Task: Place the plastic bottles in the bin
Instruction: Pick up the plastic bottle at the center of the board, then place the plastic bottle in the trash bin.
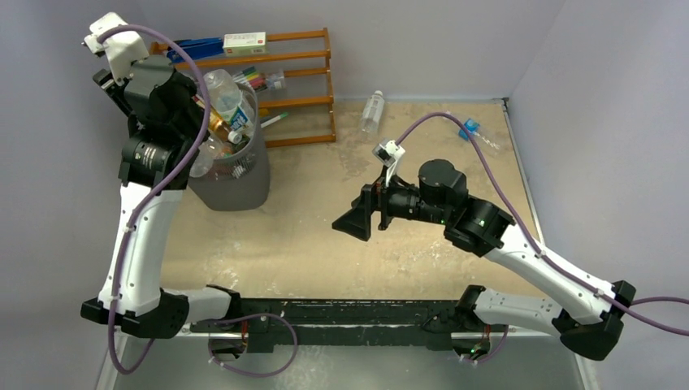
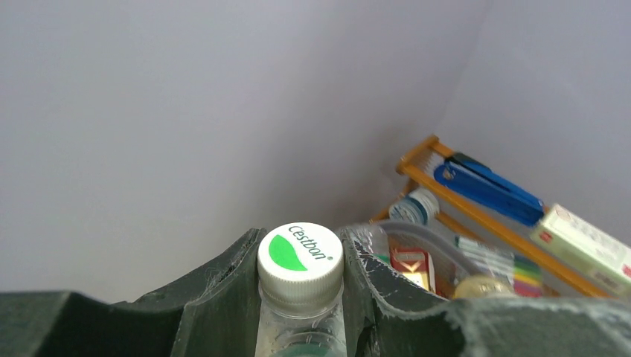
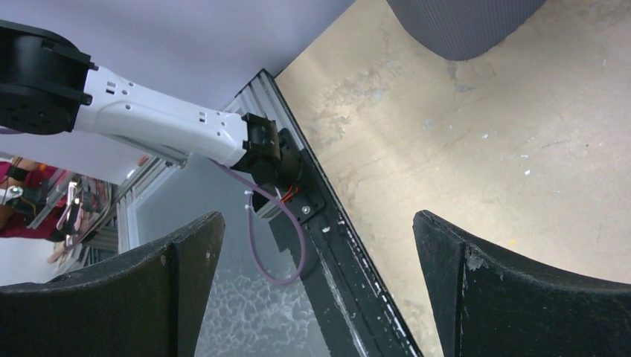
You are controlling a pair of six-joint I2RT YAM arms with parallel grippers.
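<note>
My left gripper [image 2: 300,236] is shut on the neck of a clear plastic bottle with a white, green-leaf cap [image 2: 300,256]. In the top view that arm is raised at the left rim of the grey bin [image 1: 236,183]. The bin holds several bottles, among them a tall clear one with a blue and white label [image 1: 227,96] and an orange one [image 1: 218,126]. Another clear bottle [image 1: 372,111] lies on the table by the back wall. My right gripper [image 1: 353,223] [image 3: 318,216] hangs open over the middle of the table, with nothing between its fingers.
The orange wooden rack [image 1: 301,81] with markers, a box and a blue item stands behind the bin against the back wall. A small clear thing with a blue part [image 1: 470,128] lies at the back right. The black base rail [image 1: 357,313] runs along the near edge.
</note>
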